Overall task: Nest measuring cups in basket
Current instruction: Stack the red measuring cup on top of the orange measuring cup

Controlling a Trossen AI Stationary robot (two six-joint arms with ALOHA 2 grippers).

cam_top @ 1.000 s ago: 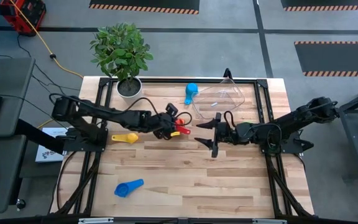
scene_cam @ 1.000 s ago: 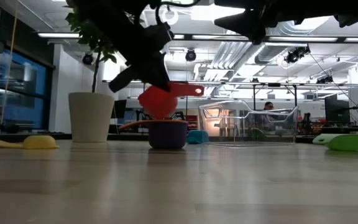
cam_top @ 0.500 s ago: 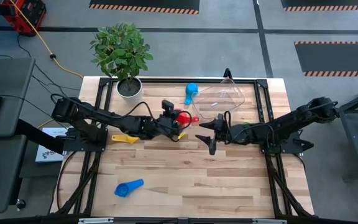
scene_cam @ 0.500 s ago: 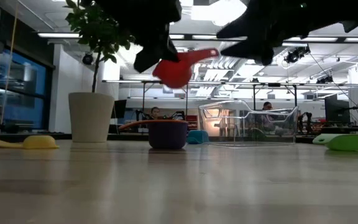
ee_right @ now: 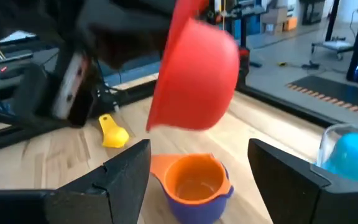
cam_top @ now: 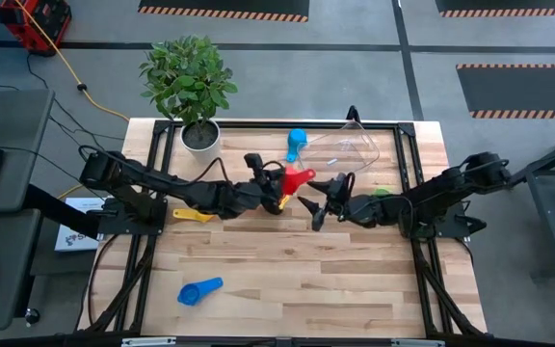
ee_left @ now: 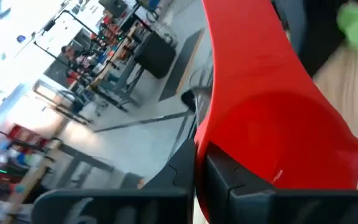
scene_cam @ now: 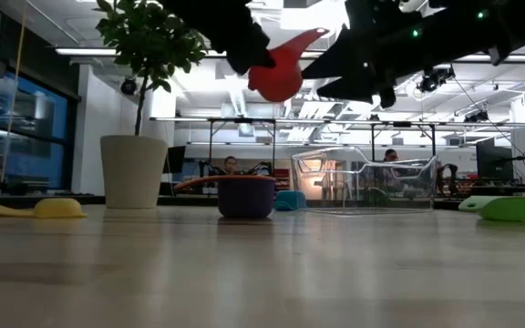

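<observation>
The wooden tabletop (cam_top: 287, 280) carries everything, with a potted plant (cam_top: 189, 82) at its far left corner. The clear basket (cam_top: 340, 152) sits near the far edge, right of centre, and from the low view it looks to hold no cups. The left arm reaches in from the left side, and its left claw (cam_top: 270, 183) is clamped tight on the red measuring cup (cam_top: 293, 180), holding it up in the air above the middle of the tabletop, bowl tipped and handle pointing toward the right arm. The right claw (cam_top: 318, 200) hangs just beside that cup with its fingers spread apart, gripping nothing. On the tabletop under the red cup stands an orange measuring cup (ee_right: 194, 180) nested in a dark blue one (ee_right: 199, 203). A light blue measuring cup (cam_top: 296, 143) lies just left of the basket, a yellow measuring cup (cam_top: 194, 214) lies beneath the left arm, and another blue measuring cup (cam_top: 199, 291) rests alone near the front left.
</observation>
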